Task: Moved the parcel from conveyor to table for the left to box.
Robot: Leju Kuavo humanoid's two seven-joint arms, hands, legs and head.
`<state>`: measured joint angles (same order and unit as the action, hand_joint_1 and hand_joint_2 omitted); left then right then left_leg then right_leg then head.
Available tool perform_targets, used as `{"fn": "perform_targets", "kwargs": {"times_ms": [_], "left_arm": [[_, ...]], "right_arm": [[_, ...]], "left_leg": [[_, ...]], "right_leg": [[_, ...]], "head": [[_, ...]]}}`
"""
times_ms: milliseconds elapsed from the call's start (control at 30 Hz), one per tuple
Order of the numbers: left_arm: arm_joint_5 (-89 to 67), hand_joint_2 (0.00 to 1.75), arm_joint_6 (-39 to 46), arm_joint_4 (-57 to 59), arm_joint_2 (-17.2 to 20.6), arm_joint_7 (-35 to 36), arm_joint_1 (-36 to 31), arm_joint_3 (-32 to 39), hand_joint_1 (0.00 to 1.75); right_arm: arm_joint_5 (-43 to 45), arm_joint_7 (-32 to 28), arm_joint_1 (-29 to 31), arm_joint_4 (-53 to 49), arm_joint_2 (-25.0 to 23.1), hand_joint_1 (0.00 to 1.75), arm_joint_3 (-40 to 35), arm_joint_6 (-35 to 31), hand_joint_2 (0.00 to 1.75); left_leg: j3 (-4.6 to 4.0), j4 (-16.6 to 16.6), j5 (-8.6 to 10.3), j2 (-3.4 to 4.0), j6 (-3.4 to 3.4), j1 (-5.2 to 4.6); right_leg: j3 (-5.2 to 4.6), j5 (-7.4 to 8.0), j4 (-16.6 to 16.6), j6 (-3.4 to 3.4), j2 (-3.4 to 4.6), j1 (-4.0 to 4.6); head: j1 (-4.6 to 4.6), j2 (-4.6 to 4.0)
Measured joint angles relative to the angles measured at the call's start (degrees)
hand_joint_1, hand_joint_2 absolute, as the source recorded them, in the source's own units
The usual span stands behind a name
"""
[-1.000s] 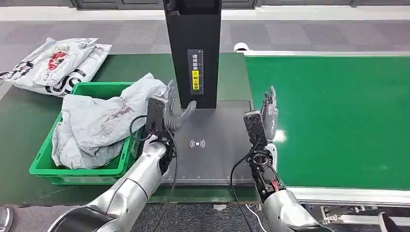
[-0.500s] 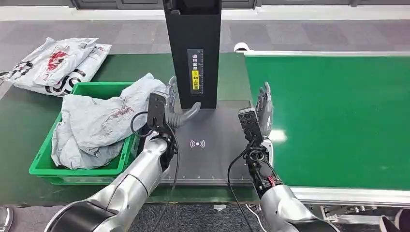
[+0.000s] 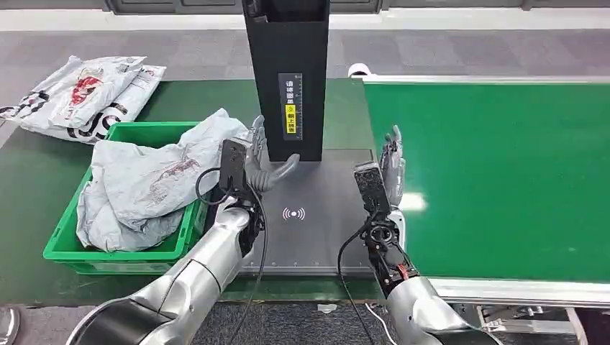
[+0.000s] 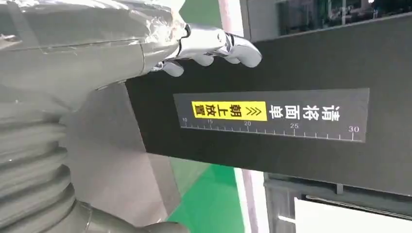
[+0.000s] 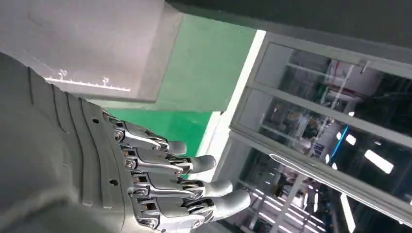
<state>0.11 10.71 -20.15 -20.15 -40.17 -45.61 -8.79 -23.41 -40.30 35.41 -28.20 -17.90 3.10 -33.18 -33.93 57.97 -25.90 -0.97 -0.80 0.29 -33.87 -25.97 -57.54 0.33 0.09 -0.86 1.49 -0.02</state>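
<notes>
Grey parcels [image 3: 144, 183] already fill the green box [image 3: 68, 248] at the table's left edge; your belt [image 3: 503, 172] shows none. Both hands, left [image 3: 260, 164] and right [image 3: 392, 164], hold nothing, fingers spread. Careful: reaching could bump the black post [image 3: 288, 79] between them.

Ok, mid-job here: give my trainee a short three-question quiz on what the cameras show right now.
1. True or false: the green plastic crate holds crumpled grey plastic mailer bags.
2. Which of the robot's hands is nearer the bright green conveyor belt? A) the left hand B) the right hand
3. Fill in: the tall black scanner post stands at the far edge of the dark grey ______ pad, which bears a white wireless symbol.

Key: 1 true; 2 B; 3 scanning. Both hands hold nothing, fingers apart, either side of the pad.
</notes>
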Motion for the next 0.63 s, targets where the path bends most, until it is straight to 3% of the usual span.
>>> {"fn": "perform_targets", "kwargs": {"times_ms": [300, 500, 633], "left_arm": [[0.0, 1.75, 0.5, -0.8, 0.0, 0.0, 4.0, -2.1, 0.0], [5.7, 1.75, 3.8, -0.9, 0.0, 0.0, 6.2, -9.3, 0.0], [6.0, 1.75, 4.0, -0.5, 0.0, 0.0, 7.5, -12.1, 0.0]], "right_arm": [[10.6, 0.0, -8.5, -6.2, -0.8, 0.0, -4.7, -1.0, 1.75], [12.4, 0.0, -11.2, -8.6, -0.7, 0.0, -8.1, -0.5, 1.75], [12.5, 0.0, -12.1, -8.7, -0.6, 0.0, -9.8, -3.6, 1.75]], "left_leg": [[-0.02, 0.0, -0.06, 0.0, -0.01, 0.0], [-0.02, 0.0, -0.07, 0.04, -0.01, 0.0], [-0.01, 0.0, -0.07, 0.05, -0.01, 0.0]], "right_leg": [[-0.03, -0.03, 0.0, 0.0, 0.01, 0.0], [-0.03, -0.03, 0.0, -0.01, 0.04, 0.0], [-0.03, -0.03, 0.0, -0.01, 0.04, 0.0]], "head": [[0.0, 0.0], [0.0, 0.02], [0.0, 0.0]]}}
